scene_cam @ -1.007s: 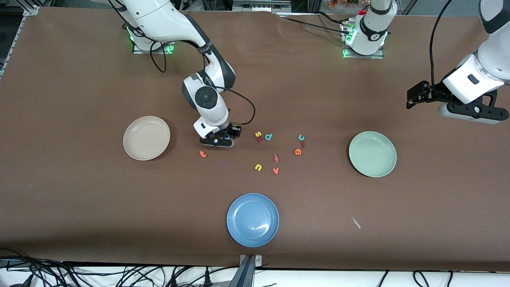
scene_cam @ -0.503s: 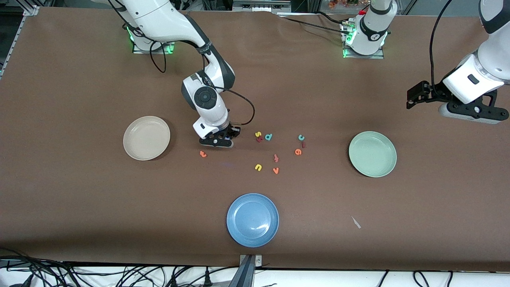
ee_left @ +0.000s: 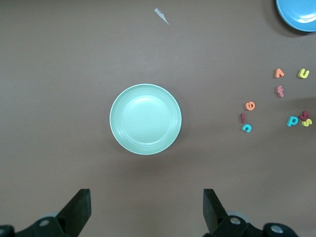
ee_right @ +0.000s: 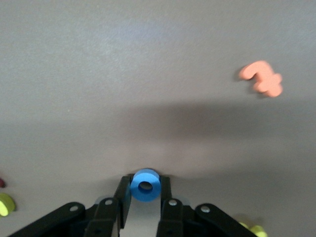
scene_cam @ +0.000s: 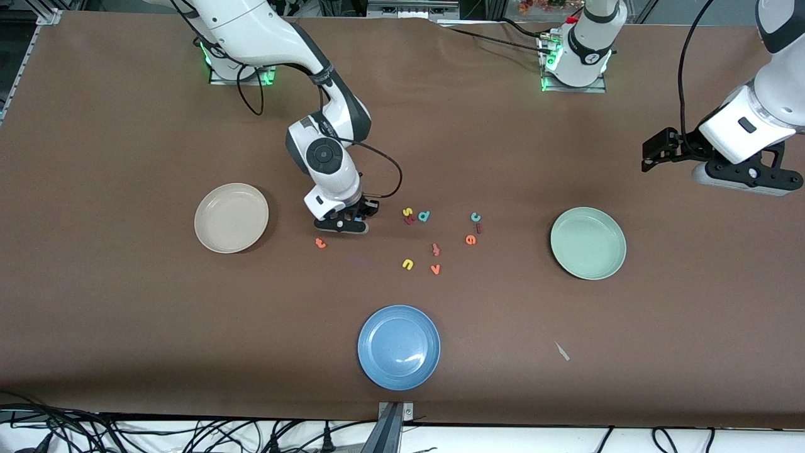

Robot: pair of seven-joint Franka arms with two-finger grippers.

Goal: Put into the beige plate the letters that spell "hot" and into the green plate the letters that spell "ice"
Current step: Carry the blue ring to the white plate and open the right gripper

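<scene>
The blue plate (scene_cam: 399, 346) lay nearest the front camera. Farther than it, the orange t (scene_cam: 321, 243) lay loose. Just above the table beside the t, the right gripper (scene_cam: 352, 221) pinched the blue o (ee_right: 145, 185), probably bound for the empty beige plate (scene_cam: 231, 218). Only the right wrist view showed that grip. The left gripper (ee_left: 145, 212) waited, spread wide, over the empty green plate (ee_left: 145, 119).

glossy blue plate (scene_cam: 399, 347), matt brown table (scene_cam: 126, 302)
</scene>
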